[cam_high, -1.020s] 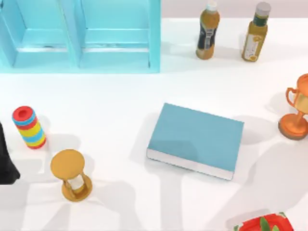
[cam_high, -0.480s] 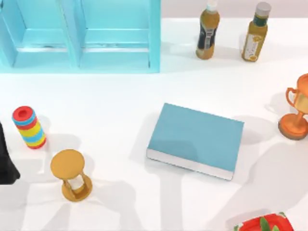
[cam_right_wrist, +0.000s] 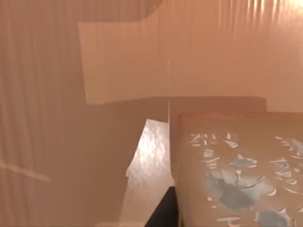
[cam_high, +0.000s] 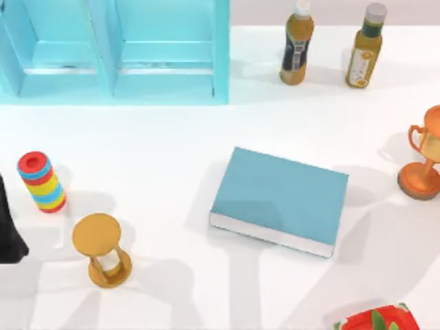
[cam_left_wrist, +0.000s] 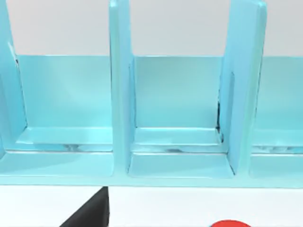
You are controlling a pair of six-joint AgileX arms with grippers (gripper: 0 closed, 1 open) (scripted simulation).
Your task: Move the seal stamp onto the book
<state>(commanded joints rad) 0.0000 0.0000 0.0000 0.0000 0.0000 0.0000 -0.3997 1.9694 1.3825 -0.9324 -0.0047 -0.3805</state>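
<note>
While the book (cam_high: 278, 201) lies flat near the middle of the white worktop (cam_high: 158, 144), its teal cover up and its white page edge toward the near side, nothing rests on it. I cannot find the stamp in the top view. A black piece of the left arm (cam_high: 8, 227) sits at the worktop's left edge, just left of the striped red, yellow and blue cylinder (cam_high: 41, 181); whether the left hand is clenched or released I cannot tell. Near that cylinder, on its near-right side, stands the hourglass (cam_high: 101, 249), upright. At the far left is the turquoise shelf (cam_high: 113, 51), and the left wrist view looks straight into its upright dividers (cam_left_wrist: 120, 90). Two bottles (cam_high: 297, 42) stand at the far right, apart from each other, and the orange trophy (cam_high: 423, 155) stands at the right edge, well apart from the book. A red and green item (cam_high: 377, 320) shows at the near right edge. The right wrist view shows tan surfaces and a speckled pale block (cam_right_wrist: 236, 170) close up; I cannot tell the right hand's state either.
</note>
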